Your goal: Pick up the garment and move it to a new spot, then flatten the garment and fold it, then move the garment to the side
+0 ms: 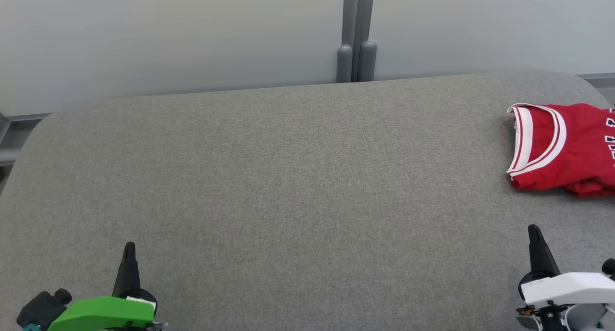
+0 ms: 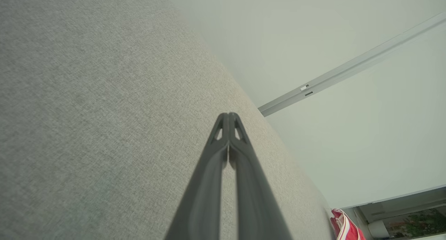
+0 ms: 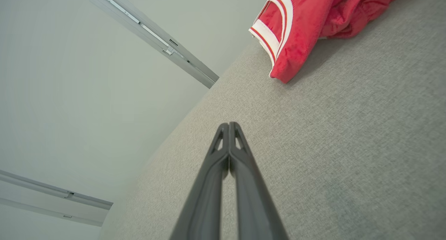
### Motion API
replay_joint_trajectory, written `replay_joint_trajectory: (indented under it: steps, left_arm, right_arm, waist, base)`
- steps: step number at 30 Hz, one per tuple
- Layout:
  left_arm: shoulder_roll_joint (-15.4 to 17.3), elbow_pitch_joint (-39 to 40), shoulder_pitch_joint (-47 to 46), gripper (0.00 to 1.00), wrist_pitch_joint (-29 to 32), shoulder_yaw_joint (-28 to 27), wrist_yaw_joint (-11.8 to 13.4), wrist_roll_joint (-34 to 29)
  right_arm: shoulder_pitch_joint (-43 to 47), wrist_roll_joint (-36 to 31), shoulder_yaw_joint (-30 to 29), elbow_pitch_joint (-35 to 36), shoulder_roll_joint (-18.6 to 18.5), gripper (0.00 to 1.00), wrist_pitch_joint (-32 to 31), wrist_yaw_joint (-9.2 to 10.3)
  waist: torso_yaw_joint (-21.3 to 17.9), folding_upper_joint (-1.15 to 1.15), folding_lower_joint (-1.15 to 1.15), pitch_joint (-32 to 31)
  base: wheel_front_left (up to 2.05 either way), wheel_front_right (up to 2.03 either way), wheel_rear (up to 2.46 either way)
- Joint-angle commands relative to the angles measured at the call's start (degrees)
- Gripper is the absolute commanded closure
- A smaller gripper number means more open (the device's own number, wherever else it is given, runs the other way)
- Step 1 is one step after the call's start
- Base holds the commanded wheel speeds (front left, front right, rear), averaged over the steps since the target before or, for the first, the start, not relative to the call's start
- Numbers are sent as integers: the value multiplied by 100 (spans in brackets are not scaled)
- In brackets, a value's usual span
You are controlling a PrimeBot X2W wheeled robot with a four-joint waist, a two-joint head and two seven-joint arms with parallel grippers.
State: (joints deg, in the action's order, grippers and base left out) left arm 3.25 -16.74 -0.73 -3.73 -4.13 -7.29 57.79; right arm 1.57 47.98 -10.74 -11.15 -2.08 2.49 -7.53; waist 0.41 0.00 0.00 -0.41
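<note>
Right tool (image 1: pixel 534 230) near garment (image 1: pixel 564 148), apart

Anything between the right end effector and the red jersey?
No. Bare grey upholstery runs from the right end effector to the red jersey. This is seen in the head and right wrist views.

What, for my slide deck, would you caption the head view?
Red jersey at the grey fabric surface's far right; left hand and right hand shut at the near edge.
</note>
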Motion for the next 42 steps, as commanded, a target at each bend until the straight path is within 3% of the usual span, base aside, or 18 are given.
replay_joint_trajectory:
  steps: [1, 42]
  left_arm:
    - [26, 89, -169, 100, 31, -36, -15, 154]
    - [-12, 222, -428, 100, 601, -73, -27, 2271]
  right_arm:
    - [-156, 180, 8, 36, -43, 100, -36, 2]
    - [-558, 2881, 175, -151, -76, 100, -673, 2]
  waist:
    - [0, 0, 0, 1]
    - [-23, 0, 0, 32]
  base:
    - [0, 0, 0]
    - [0, 0, 0]
